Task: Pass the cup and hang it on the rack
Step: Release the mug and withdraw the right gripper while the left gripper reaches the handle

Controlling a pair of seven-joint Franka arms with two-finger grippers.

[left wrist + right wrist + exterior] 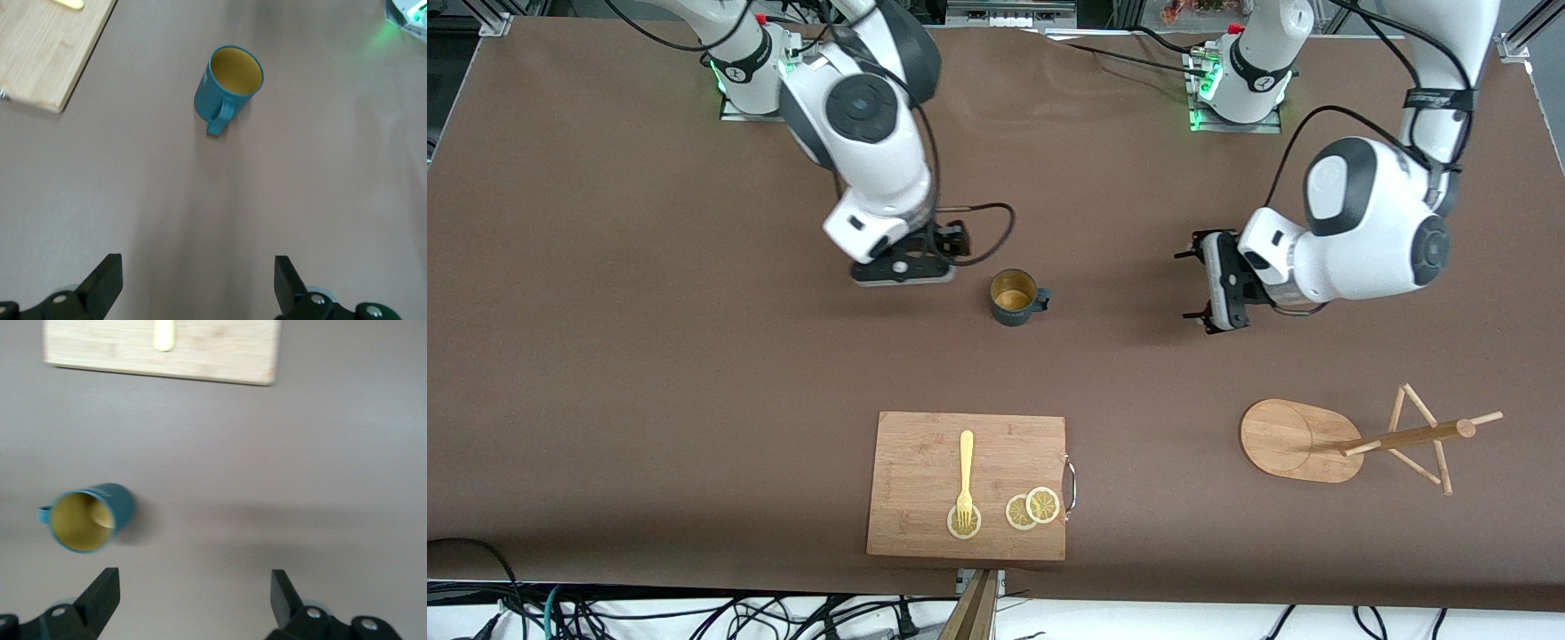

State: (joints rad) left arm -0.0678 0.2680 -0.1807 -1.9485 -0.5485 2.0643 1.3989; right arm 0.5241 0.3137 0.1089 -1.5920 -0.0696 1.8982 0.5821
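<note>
Brown matte cloth covers the whole table [605,356], smooth except for a faint crease near the arm bases, and past its lower edge a white floor strip carries a tangle of black cables [694,618]. Aluminium frame rails show at the upper corners. At the table's middle the cup [1014,297] stands upright on the cloth, its yellow inside showing, its handle pointing to about three o'clock in the front view, toward the left arm's end. Nothing touches it. The right gripper [903,269] hangs over the cloth just beside the cup, at its ten o'clock in the front view; its wrist view shows both fingers [100,593] spread wide with bare cloth between them. The left gripper [1199,293] hovers over the cloth well apart from the cup, at its three o'clock, turned sideways toward it, fingers [107,280] likewise wide apart and holding nothing. The rack [1303,440] stands nearer the front camera toward the left arm's end, at roughly four o'clock from the cup, its pole and pegs [1423,436] bare. A wooden cutting board [925,462] lies near the front edge, at the cup's six o'clock, carrying a yellow fork [966,476] and three lemon slices [1032,508].
</note>
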